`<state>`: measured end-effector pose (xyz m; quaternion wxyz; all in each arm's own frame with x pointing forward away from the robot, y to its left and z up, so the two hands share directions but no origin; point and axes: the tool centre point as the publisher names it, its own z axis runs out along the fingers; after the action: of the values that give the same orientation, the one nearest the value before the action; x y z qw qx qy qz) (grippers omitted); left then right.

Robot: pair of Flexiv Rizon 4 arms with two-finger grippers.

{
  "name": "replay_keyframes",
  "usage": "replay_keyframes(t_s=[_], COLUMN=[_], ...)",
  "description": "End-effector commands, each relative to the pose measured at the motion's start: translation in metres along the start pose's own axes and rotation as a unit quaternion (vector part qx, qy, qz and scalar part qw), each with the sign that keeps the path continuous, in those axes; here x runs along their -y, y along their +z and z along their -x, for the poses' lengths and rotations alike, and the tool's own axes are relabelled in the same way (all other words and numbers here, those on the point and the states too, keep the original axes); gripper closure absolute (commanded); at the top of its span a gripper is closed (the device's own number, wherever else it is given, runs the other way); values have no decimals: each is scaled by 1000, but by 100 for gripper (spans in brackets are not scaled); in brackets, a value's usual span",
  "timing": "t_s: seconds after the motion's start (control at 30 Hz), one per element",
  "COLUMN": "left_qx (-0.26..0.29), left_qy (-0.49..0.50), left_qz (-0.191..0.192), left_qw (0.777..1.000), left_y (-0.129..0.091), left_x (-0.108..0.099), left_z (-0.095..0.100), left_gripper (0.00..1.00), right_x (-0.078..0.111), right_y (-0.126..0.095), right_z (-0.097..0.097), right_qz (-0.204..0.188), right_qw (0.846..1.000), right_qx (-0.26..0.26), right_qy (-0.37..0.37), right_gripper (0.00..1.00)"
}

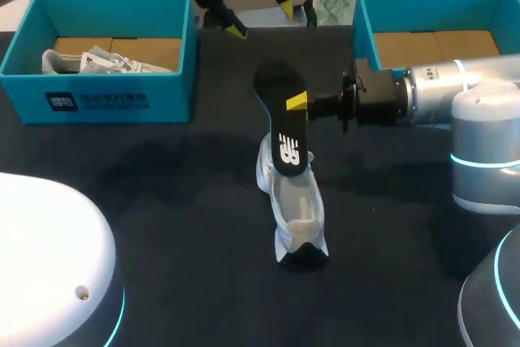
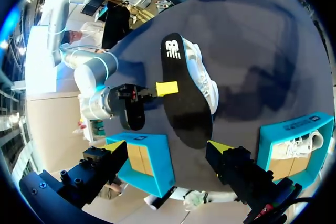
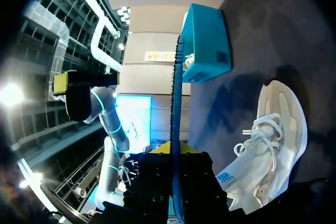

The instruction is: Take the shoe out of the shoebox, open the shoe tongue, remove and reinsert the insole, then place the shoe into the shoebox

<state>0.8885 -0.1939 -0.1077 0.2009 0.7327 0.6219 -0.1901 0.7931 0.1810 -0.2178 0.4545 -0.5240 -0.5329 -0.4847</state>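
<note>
Your right end effector [image 1: 299, 103] is clamped on the long black foam insole [image 1: 280, 132], with one yellow tip pressed to its upper face about halfway along. From the right wrist you see the insole edge-on, running straight out between the fingers. The insole hangs over the middle of the dark surface [image 1: 162, 193]. Its near end is above the collar of the white mesh sneaker [image 1: 296, 213], which stands on the surface under it. You cannot tell from these views whether insole and sneaker touch.

Your left end effector [image 1: 261, 20] hovers over the far edge, between the two boxes, its fingers spread wide with nothing in them.

The left teal cardboard shoebox [image 1: 97, 99] sits at the far left with a grey-and-white shoe [image 1: 97, 61] lying inside. The right teal cardboard shoebox [image 1: 366, 34] sits at the far right, just behind the right arm's wrist, and shows its brown cardboard floor.

The sneaker is well apart from both boxes, with bare surface to its left, its right and on its near side. A white rounded arm base [image 1: 49, 266] fills the near left corner, and the right arm's grey body crowds the near right edge.
</note>
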Motion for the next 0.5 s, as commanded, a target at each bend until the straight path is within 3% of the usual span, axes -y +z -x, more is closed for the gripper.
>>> replay_keyframes(t_s=[0.03,0.5], left_qx=[-26,-68], left_qy=[2,-25], left_qz=[-6,-19], left_qw=[1000,997], left_y=[3,15], left_x=[-5,-19], left_z=[7,15], left_gripper=[0,0], right_x=[0,0], right_y=[2,2], right_z=[1,1], right_qz=[1,1], right_qw=[1000,1000], right_qx=[-1,-1], right_qy=[0,0], right_gripper=[100,100])
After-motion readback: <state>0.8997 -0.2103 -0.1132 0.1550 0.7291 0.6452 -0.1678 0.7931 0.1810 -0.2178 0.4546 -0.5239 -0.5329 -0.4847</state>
